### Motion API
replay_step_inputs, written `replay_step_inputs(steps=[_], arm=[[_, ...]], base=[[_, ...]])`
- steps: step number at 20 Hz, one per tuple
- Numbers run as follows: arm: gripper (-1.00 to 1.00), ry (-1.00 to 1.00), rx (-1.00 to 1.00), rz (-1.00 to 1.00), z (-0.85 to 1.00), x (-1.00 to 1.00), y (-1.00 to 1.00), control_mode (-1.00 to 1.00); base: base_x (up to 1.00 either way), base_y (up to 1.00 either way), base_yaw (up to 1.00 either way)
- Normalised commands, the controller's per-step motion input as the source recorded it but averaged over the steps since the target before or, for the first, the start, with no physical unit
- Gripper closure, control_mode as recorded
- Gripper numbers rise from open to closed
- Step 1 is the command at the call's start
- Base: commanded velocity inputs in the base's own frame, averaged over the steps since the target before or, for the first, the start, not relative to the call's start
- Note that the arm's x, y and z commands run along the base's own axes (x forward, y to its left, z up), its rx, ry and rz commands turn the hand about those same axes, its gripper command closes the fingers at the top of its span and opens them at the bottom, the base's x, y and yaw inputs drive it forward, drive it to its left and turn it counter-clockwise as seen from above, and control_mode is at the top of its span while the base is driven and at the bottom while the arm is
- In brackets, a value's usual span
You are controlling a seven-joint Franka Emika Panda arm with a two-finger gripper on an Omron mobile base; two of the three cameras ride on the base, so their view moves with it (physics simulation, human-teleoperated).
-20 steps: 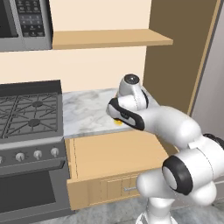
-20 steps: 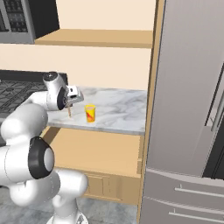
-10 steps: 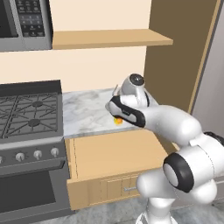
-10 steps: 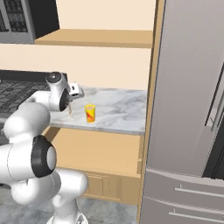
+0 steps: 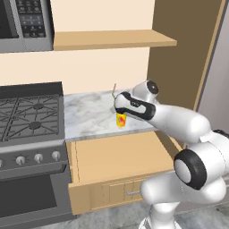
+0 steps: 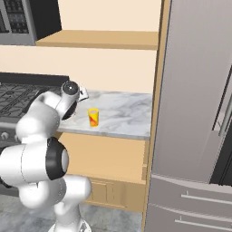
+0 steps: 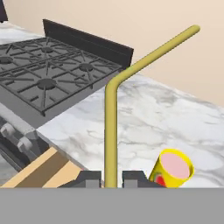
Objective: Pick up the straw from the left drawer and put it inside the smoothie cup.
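**Straw in hand, cup not yet reached**

Nearest the base, the wide shallow light-wood left drawer (image 5: 116,161) stands pulled out below the desk, its visible floor bare. So the pick-up part looks done.

Above the front edge of the white marbled desk (image 5: 87,114), the claw (image 7: 113,178) is clamped together on the lower end of the thin olive-yellow straw with a bent end (image 7: 111,127). In the hand view the straw rises between the two dark tips, then bends off toward the wall. In the left base view its thin tip pokes up just above the hand.

Just beside the claw, standing upright on the desk, is the small yellow tapered smoothie cup with a red-orange mark (image 6: 93,117). Its mouth is unoccupied, and the straw is not over it.

What is left, by my judgement: line the straw's end over the cup, lower it in, and release.

Further off, the black gas stove (image 7: 52,74) sits against the cream wall.
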Motion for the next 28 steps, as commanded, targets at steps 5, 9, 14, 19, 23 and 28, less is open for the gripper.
replay_step_inputs(steps=[5, 9, 14, 19, 23, 28], arm=[[1.0, -0.06, 0.0, 0.21, 0.01, 0.07, 0.02, -1.0], [1.0, -0.09, 0.0, 0.09, 0.1, 0.16, 0.14, -1.0], [1.0, -0.12, 0.0, -0.03, 0.05, 0.09, 0.16, -1.0], [1.0, -0.12, 0.11, -0.12, 0.0, 0.0, 0.05, -1.0], [1.0, -0.02, 0.15, -0.08, 0.09, 0.0, 0.0, -1.0], [1.0, 0.0, 0.07, 0.0, 0.14, 0.09, 0.0, -1.0]], base=[[0.0, 0.0, 0.0], [0.0, 0.0, 0.0], [0.0, 0.0, 0.0], [0.0, 0.0, 0.0], [0.0, 0.0, 0.0], [0.0, 0.0, 0.0]])
